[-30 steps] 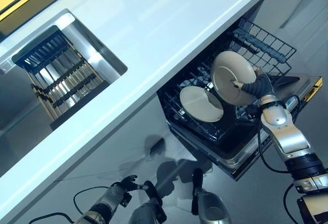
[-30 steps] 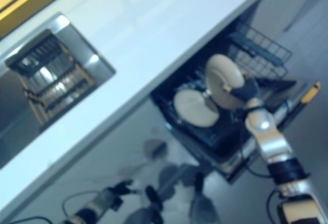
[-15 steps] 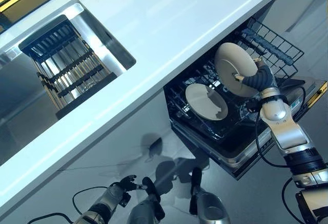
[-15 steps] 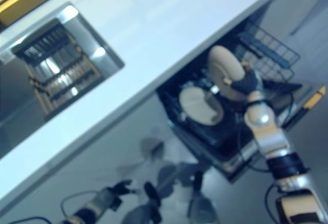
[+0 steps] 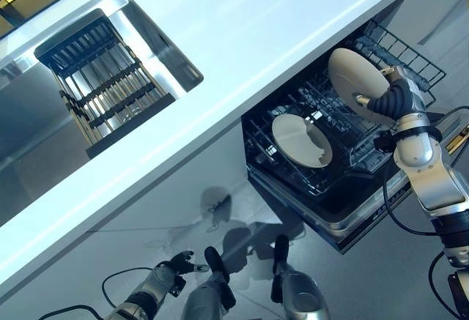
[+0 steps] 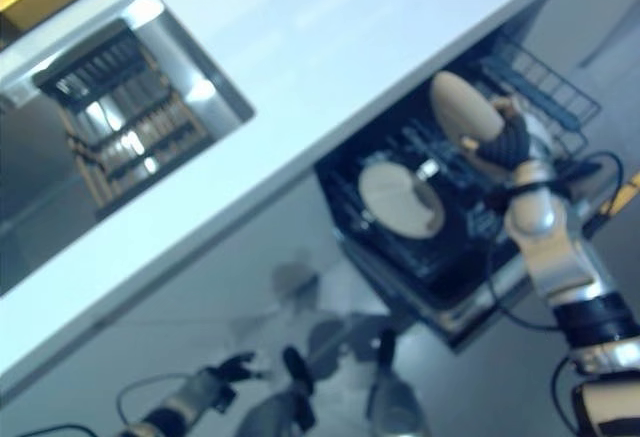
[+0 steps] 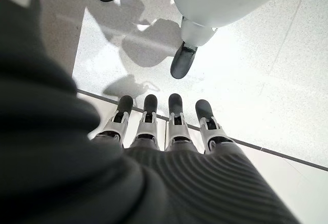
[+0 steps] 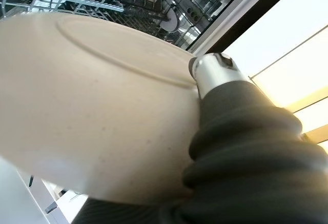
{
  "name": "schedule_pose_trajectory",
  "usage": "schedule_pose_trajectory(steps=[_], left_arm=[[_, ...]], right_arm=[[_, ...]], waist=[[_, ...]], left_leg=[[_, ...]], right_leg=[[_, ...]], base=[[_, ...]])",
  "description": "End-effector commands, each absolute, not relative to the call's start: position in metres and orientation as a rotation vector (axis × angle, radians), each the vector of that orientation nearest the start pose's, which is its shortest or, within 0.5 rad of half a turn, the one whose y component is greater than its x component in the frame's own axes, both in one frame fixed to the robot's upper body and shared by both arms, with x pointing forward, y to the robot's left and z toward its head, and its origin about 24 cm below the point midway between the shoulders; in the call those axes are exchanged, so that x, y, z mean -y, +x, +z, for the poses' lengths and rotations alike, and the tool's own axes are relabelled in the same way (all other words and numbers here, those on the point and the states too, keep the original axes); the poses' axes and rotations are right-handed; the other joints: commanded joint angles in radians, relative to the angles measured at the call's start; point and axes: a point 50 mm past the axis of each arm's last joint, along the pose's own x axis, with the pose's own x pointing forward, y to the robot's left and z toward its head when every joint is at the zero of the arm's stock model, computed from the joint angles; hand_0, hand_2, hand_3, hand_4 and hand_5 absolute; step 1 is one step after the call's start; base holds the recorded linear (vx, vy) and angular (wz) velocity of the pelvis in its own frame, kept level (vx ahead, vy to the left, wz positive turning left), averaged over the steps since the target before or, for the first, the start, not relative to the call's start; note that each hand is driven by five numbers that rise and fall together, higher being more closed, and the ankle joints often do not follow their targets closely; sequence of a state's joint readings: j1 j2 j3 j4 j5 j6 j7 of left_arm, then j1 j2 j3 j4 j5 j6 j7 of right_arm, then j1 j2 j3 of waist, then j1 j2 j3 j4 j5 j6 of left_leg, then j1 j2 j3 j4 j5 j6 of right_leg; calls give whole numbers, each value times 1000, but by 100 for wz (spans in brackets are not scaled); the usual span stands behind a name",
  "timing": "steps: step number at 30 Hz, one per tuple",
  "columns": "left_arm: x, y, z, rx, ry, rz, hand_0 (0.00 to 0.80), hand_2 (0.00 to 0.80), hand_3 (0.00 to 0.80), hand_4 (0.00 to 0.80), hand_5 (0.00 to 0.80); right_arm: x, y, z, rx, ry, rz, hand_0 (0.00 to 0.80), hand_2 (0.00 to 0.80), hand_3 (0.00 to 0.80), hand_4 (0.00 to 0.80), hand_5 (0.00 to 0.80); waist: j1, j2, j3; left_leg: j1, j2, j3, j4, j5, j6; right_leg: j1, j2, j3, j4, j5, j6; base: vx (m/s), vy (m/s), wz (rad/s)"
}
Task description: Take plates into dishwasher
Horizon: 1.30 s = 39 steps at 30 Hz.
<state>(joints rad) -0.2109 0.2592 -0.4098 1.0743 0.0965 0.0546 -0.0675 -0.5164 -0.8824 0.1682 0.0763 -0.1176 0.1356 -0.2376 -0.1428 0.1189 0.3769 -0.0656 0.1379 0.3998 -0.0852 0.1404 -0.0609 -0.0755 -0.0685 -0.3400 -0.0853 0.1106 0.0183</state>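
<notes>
My right hand is shut on a beige plate, which it holds tilted above the pulled-out dishwasher rack, near the rack's far right side. In the right wrist view the plate's underside fills most of the picture, with the thumb pressed on it by the raised ring. A second beige plate stands in the middle of the rack. My left hand hangs low by the floor at the lower left, its fingers straight and holding nothing.
A long white counter runs diagonally above the dishwasher. At the left, a steel sink holds a dark drying rack. A wire basket sticks out behind the held plate. The open dishwasher door lies below the rack.
The camera has shifted a little. My right hand has carried the plate up and to the right, farther from the plate in the rack, and turned it more edge-on. The left hand has shifted a little sideways.
</notes>
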Motion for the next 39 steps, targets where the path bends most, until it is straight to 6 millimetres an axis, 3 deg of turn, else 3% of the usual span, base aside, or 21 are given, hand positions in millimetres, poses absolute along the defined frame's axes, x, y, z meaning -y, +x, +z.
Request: schedule_pose_trajectory(steps=[1, 16, 39], left_arm=[[-230, 189, -123, -979, 643, -262, 0, 0, 0, 0, 0], [-228, 200, -117, -956, 662, -272, 0, 0, 0, 0, 0], [-217, 219, -107, -885, 642, -293, 0, 0, 0, 0, 0]], right_arm=[[247, 317, 255, 544, -951, -314, 800, 800, 800, 800, 800], [237, 340, 241, 481, -953, -341, 800, 800, 800, 800, 800], [262, 361, 228, 292, -1000, -447, 800, 800, 800, 800, 800]], waist=[[15, -105, -41], [42, -86, -4], [72, -27, 49]], left_leg=[[-14, -38, 4, -2, -120, -5], [-35, -45, -20, -2, -116, 0], [-85, -67, -64, -2, -105, 12]], right_leg=[[25, 36, 35, 21, -160, 9], [2, 33, 25, 31, -164, 5], [-72, 11, 2, 91, -188, -8]], base=[[0, 0, 0], [4, -1, 2], [12, 6, 3]])
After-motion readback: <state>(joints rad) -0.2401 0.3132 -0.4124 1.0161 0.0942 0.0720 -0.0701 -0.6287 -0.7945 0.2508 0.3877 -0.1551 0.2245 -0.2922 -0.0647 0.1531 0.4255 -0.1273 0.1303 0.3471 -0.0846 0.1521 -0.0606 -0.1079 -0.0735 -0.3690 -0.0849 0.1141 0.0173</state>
